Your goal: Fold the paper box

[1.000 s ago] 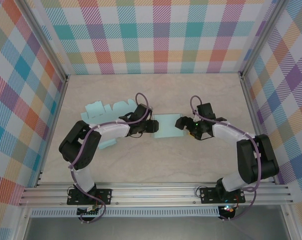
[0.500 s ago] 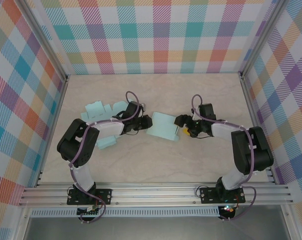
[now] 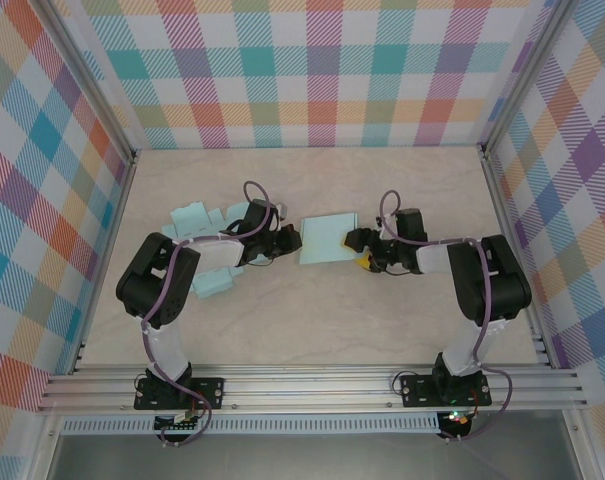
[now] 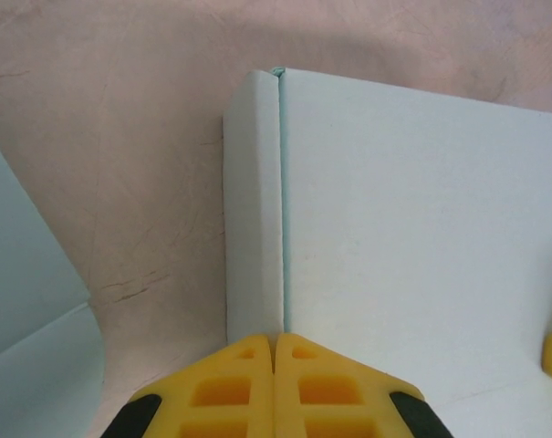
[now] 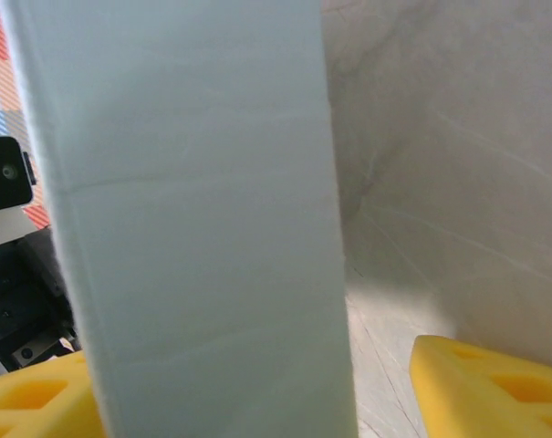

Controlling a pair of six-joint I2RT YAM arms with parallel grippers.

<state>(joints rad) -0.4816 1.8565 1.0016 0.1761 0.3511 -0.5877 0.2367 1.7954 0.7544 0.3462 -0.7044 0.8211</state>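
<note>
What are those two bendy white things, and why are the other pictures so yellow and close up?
Those are two robot arms bolted at the near edge of a table. The wide picture comes from a camera above and behind them. The two close pictures come from small cameras on the wrists, so you see each hand's yellow fingers. In the middle is a light blue paper box that the robot is meant to fold. The left hand is pinched shut on its edge. The right hand is open, with one box wall between its fingers. More flat blue paper lies on the table to the left.
</note>
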